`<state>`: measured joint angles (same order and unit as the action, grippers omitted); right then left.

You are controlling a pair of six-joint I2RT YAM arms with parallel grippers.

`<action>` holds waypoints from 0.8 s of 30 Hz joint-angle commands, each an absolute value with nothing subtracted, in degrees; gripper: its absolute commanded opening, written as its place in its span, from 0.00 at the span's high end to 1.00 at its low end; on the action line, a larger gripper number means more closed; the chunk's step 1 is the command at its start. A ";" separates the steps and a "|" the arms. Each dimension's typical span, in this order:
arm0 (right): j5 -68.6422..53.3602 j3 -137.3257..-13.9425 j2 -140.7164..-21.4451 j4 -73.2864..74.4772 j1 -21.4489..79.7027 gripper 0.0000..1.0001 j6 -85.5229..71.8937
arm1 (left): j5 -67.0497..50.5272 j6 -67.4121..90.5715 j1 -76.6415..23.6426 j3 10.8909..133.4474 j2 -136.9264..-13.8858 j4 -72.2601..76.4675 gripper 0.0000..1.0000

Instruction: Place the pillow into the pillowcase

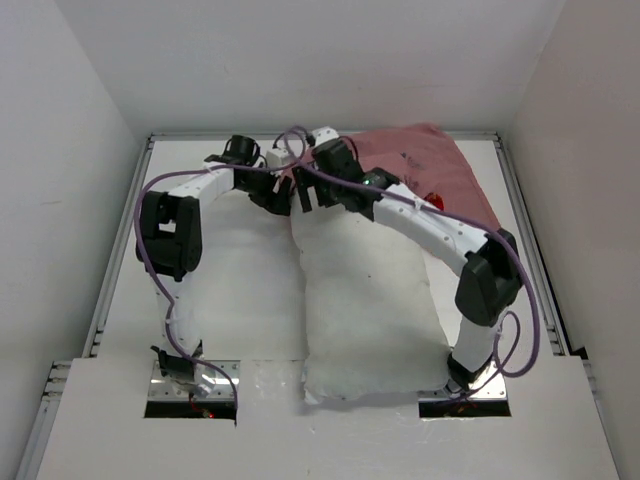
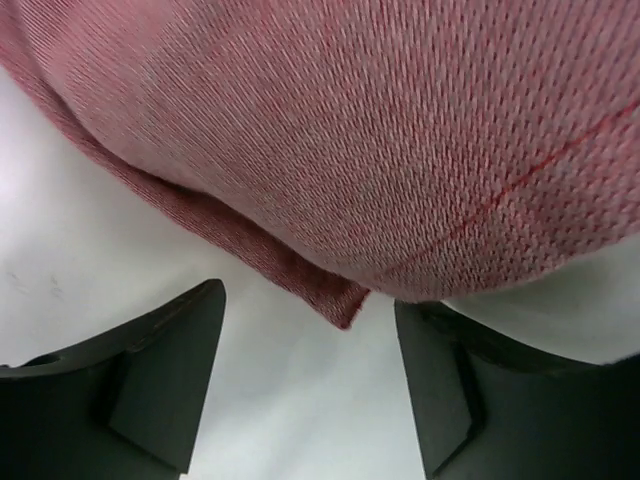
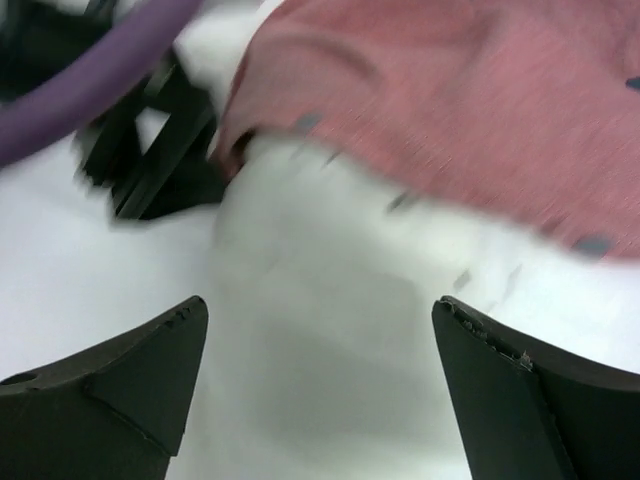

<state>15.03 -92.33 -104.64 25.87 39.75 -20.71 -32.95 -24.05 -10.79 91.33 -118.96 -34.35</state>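
Note:
The white pillow [image 1: 365,300] lies lengthwise down the middle of the table, its far end under the mouth of the pillowcase [image 1: 430,170], which shows its pale pink side at the back right. My left gripper [image 1: 283,196] sits at the pillow's far left corner. In the left wrist view the left gripper [image 2: 308,298] is open, and a hem corner of the pillowcase [image 2: 345,305] hangs just beyond the gap, not clamped. My right gripper [image 1: 312,195] is beside it. Seen from the right wrist, the right gripper [image 3: 319,302] is wide open over the pillow [image 3: 330,340], below the pillowcase [image 3: 450,110] edge.
White walls close in the table at the back and both sides, with metal rails [image 1: 120,260] along the left and right edges. A purple cable [image 3: 80,110] and the left gripper's dark body [image 3: 150,160] lie close to the right gripper.

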 commanded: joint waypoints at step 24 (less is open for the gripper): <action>22.14 -88.59 -106.79 21.10 36.56 1.00 -36.31 | -43.77 -27.50 -10.72 84.72 -107.05 -28.88 1.00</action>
<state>19.00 -86.61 -109.56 25.93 37.98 -36.67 -40.58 -23.16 -10.55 83.20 -110.89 -23.53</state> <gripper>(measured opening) 0.013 0.009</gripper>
